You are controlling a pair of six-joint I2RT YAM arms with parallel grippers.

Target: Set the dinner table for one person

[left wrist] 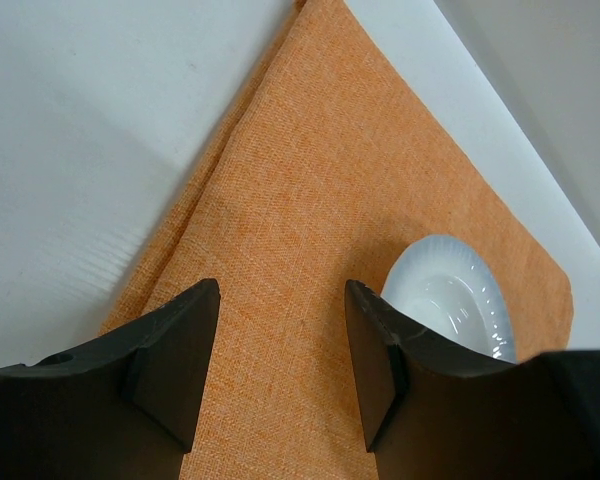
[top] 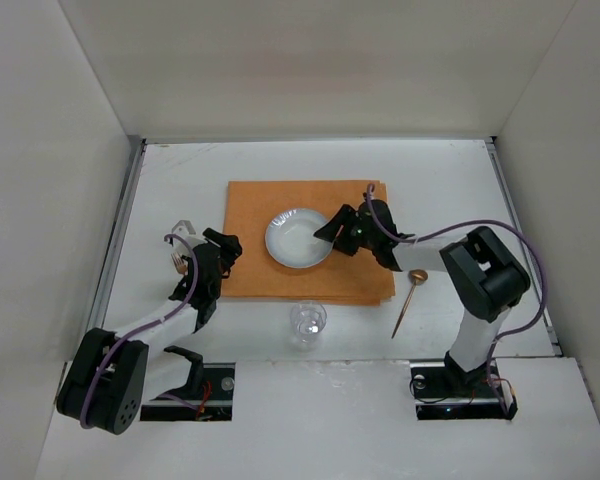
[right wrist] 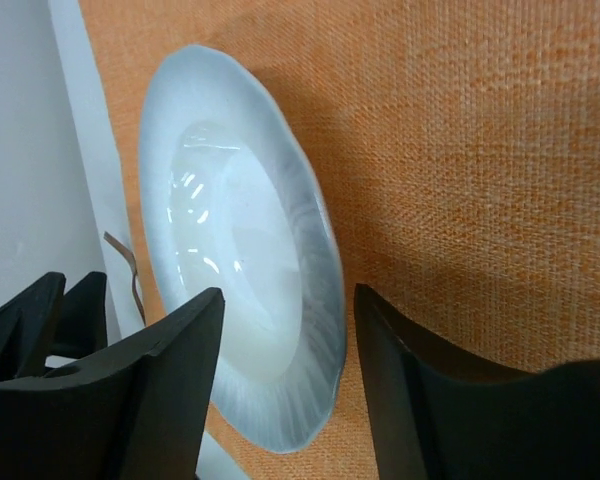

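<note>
The dinner table (top: pixel 180 180) is a white top. An orange placemat (top: pixel 355 270) lies at its middle, with a white plate (top: pixel 295 240) on it. My right gripper (top: pixel 332 232) is open at the plate's right rim. In the right wrist view its jaws (right wrist: pixel 288 320) stand one over the plate (right wrist: pixel 240 280) and one over the placemat (right wrist: pixel 460 150), with the rim between them. My left gripper (top: pixel 223 245) is open and empty over the placemat's left edge. In the left wrist view (left wrist: pixel 282 300) only cloth (left wrist: pixel 310 180) lies between the jaws, and the plate (left wrist: pixel 445 300) is to the right.
A clear glass (top: pixel 307 322) stands on the table in front of the placemat. A brown spoon (top: pixel 410 298) lies to the placemat's right, by the right arm. A small brown utensil (top: pixel 183 226) lies left of the left gripper. White walls enclose the table.
</note>
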